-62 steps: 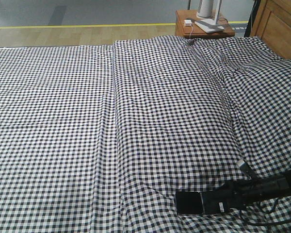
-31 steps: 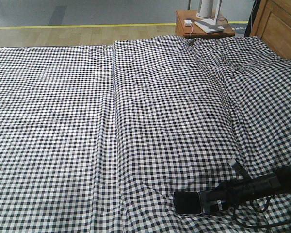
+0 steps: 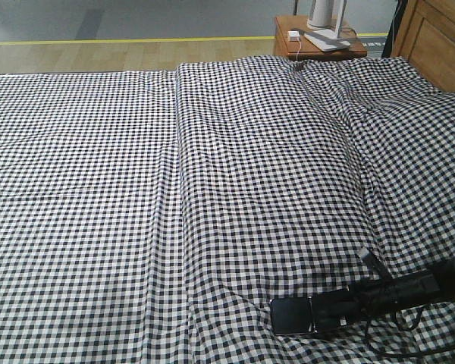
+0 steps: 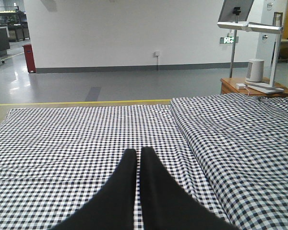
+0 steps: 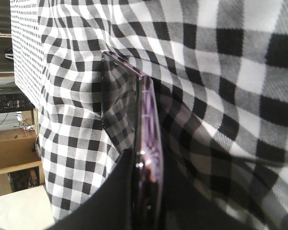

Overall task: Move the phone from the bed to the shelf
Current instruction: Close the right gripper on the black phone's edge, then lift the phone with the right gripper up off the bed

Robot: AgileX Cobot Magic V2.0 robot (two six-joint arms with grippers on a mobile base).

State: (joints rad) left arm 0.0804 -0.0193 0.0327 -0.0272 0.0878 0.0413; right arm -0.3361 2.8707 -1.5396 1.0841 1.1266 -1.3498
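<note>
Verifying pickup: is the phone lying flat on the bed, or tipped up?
Flat: the phone looks level, with the bed sheet behind it in the front view. The right gripper clamps its end. Cannot tell if the phone touches the sheet.

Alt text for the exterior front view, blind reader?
The right gripper grips one end of a black phone low in the frame, with a black-and-white checked bed behind it. A brown nightstand and wooden headboard stand at top right.

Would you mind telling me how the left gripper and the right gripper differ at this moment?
The left gripper is shut on nothing, while the right gripper is clamped on the phone. The left gripper hangs above the bed, whereas the right gripper lies low against it. Both are black.
</note>
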